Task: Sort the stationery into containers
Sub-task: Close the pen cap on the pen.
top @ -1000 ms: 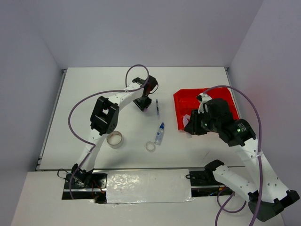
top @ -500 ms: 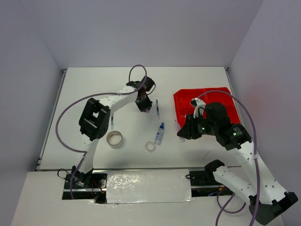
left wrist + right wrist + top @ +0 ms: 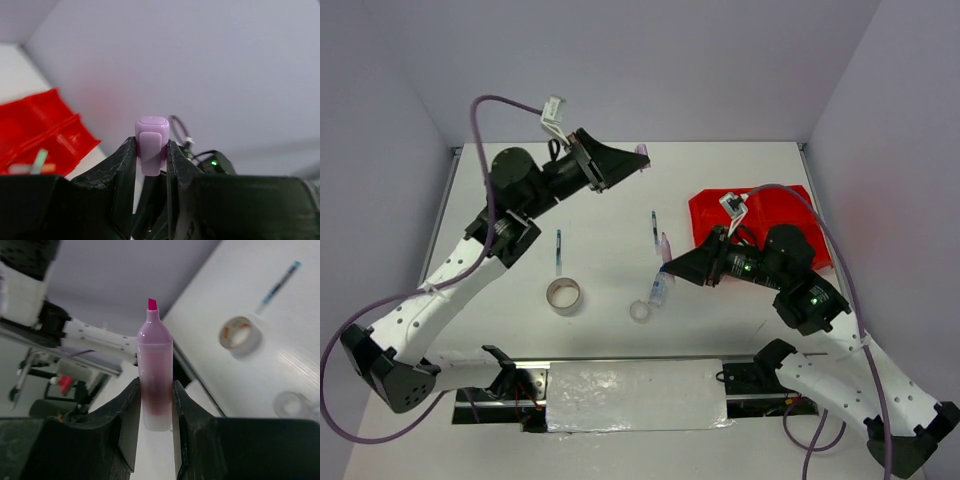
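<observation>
The red tray sits on the table's right side. Just left of it, the right claw is clamped on a bare-tipped lilac marker. Well left of the tray and high up, the left claw pinches the matching cap. If they are to meet, a skewed approach could, I'd guess, lever the marker loose — or smear ink. The white table looks plain and matte, with pale grey walls around.
</observation>
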`<state>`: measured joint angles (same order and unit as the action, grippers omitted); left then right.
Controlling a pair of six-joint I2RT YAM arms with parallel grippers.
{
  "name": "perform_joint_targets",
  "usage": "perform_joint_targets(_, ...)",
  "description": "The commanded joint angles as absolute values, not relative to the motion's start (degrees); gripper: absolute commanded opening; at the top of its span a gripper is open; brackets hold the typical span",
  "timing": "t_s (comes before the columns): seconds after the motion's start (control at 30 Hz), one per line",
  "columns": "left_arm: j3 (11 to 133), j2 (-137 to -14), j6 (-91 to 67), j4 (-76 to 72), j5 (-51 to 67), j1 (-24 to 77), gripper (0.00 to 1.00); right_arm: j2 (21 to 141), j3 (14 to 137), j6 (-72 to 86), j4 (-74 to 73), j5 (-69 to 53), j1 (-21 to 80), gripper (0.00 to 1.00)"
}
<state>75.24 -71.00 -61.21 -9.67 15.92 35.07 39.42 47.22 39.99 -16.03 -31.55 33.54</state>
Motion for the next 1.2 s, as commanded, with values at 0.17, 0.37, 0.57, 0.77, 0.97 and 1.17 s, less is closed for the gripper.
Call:
perform_joint_targets(0.17,83.06,-66.98,-61.87,-29.61,35.67,35.24,0.00,45.44,59.23,49.04,8.85,-22.77,46.92,0.00)
perform_joint_targets(0.37,81.56,-63.81,-61.53,-28.50,41.39,35.33,0.01,49.48,67.58,47.55,7.12,-22.42,49.65,0.00)
perform_joint_targets(0.57,79.01,-60.38,-60.21,-25.23,40.69,35.24,0.01,52.64,72.15,43.34,5.10,-24.52,53.52,0.00)
perform_joint_targets(0.77,80.68,-60.12,-58.98,-20.84,40.52,35.24,0.00,55.45,75.49,38.86,1.67,-22.15,58.53,0.00)
perform_joint_targets(0.97,81.30,-59.15,-57.57,-16.88,38.41,35.33,0.00,55.11,74.71,37.00,0.44,-18.46,60.47,0.00)
perform_joint_targets(1.17,81.12,-58.45,-56.95,-15.65,37.53,35.24,0.00,53.62,73.48,36.39,-1.49,-14.60,60.56,0.00)
